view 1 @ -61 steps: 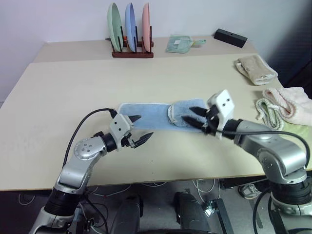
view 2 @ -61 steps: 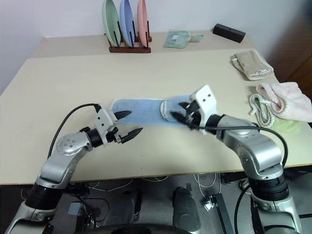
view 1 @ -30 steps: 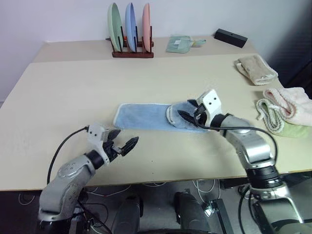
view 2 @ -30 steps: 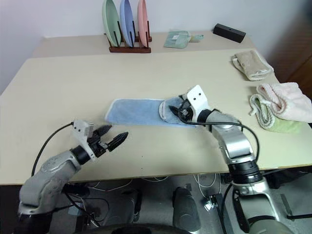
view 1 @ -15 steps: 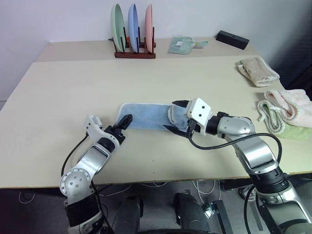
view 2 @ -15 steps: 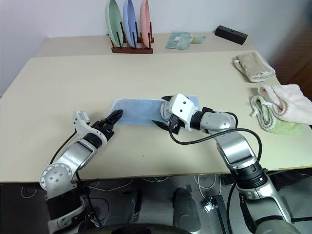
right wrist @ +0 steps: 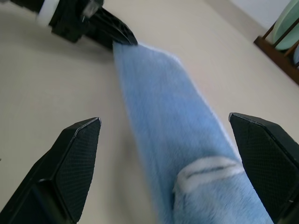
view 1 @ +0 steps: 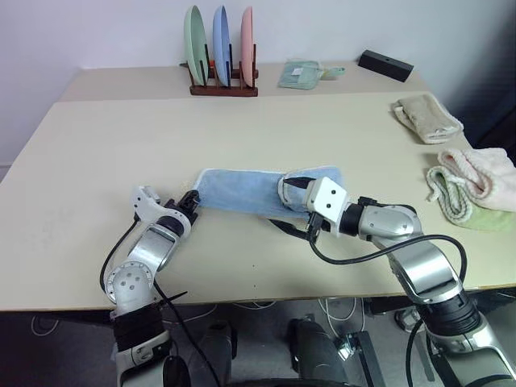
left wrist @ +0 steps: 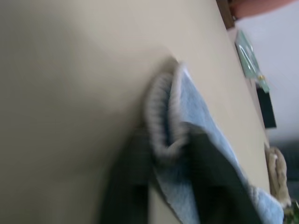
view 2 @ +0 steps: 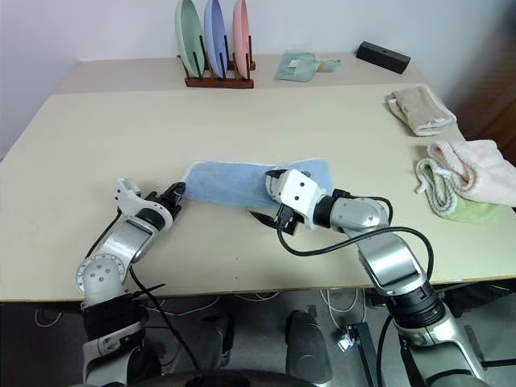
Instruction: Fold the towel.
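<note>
A broad beige table point(view 1: 105, 153) runs back to a plain pale wall point(view 1: 89, 32). Along its far edge stand a wooden plate rack point(view 1: 223, 87) and, toward the far right corner, a black box point(view 1: 386, 65). Below the near edge, cables point(view 1: 343, 306) trail over what seems a grey floor point(view 1: 258, 322).

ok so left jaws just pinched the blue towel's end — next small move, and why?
Probably lift the left gripper a little and start carrying that end toward the already doubled end. Its jaws are shut on the towel corner, the strip lies flat on the table, and the right gripper stands open over the folded part.
</note>
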`<state>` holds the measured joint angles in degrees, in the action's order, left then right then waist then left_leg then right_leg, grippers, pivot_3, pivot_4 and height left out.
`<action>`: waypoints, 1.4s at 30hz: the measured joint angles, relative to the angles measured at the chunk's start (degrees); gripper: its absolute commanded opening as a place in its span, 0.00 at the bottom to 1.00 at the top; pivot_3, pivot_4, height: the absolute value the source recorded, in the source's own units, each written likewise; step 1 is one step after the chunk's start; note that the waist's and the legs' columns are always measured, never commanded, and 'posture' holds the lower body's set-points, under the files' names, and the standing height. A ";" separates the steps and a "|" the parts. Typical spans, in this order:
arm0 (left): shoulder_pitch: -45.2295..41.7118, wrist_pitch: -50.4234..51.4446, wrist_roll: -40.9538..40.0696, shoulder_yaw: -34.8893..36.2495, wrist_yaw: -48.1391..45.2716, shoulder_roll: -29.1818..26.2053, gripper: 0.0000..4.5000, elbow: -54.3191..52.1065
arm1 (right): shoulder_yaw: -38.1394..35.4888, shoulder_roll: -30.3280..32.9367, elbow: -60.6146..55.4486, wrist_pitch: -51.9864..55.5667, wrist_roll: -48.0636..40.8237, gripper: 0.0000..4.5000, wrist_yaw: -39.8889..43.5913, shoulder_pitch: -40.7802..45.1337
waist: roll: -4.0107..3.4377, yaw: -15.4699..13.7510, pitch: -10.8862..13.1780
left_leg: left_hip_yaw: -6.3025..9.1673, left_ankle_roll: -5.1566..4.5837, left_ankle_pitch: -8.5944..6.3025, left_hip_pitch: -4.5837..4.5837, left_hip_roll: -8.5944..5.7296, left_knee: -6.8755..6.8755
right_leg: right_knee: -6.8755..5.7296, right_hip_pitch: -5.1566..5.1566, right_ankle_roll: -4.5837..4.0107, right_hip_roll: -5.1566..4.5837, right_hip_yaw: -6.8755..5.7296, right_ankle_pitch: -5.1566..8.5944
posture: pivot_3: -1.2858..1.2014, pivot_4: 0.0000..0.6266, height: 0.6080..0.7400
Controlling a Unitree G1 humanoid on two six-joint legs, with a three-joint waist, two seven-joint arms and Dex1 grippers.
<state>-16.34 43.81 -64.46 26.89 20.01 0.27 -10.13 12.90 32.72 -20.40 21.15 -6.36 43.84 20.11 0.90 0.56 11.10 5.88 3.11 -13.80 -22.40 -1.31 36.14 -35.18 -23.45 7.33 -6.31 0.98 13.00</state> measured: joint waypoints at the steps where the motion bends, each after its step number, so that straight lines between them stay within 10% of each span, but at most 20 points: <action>1: -0.01 -0.68 -0.07 0.36 -0.29 -0.09 0.02 -0.01 | 0.04 -0.01 -0.19 0.04 0.09 1.00 0.00 -0.28 | 0.00 0.00 0.00 | 0.00 0.00 0.00 0.00 0.00 0.00 | 0.00 0.00 0.00 0.00 0.00 0.00 | 0.52 0.24 1.00; 14: 0.36 -6.78 -2.14 7.24 -14.41 -19.05 0.02 -0.28 | 0.21 0.45 -0.96 0.42 0.63 1.00 0.55 -1.66 | 0.06 -0.10 0.04 | 0.00 0.00 0.00 0.00 0.00 -0.03 | 0.02 -0.01 -0.15 0.00 -0.01 0.09 | 0.52 0.24 1.00; 22: -5.38 -2.06 5.89 -12.26 -28.83 -27.55 0.02 -8.82 | 0.19 0.48 -0.23 -0.31 1.07 1.00 0.69 -1.42 | 0.15 -0.05 0.08 | 0.01 0.03 0.01 -0.04 -0.04 -0.05 | 0.08 0.01 -0.15 -0.02 0.01 0.08 | 0.52 0.24 1.00; 29: -11.56 -0.36 20.52 -38.08 -36.59 -22.75 0.02 -8.02 | -0.07 0.60 0.55 -0.49 2.19 1.00 -0.24 -2.23 | 0.14 0.42 0.09 | 0.01 0.02 0.01 -0.02 -0.04 -0.10 | 0.05 -0.03 0.01 -0.01 0.03 0.01 | 0.52 0.24 1.00; 36: -11.60 1.00 28.50 -41.83 -38.73 -21.84 0.02 -3.50 | -0.48 1.57 0.32 -0.27 2.88 1.00 -1.04 -4.18 | 0.13 0.20 0.10 | 0.03 0.02 0.01 -0.04 -0.02 -0.09 | 0.03 -0.06 0.02 0.01 0.02 0.02 | 0.52 0.24 1.00; 42: -11.36 1.99 27.45 -37.97 -41.28 -19.94 0.56 -3.95 | -0.52 1.55 0.31 -0.29 3.06 1.00 -1.64 -4.22 | 0.14 0.13 0.10 | 0.04 0.02 0.01 -0.06 -0.02 -0.08 | 0.04 -0.06 0.02 0.01 0.01 0.02 | 0.52 0.24 1.00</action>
<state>-27.69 45.81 -37.01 -11.08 -21.27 -19.67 -14.08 12.39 34.28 -20.09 20.86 -3.30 42.20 15.89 1.04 0.69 11.20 5.92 3.13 -13.79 -22.47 -1.33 36.06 -35.14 -23.50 7.35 -6.30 0.99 13.01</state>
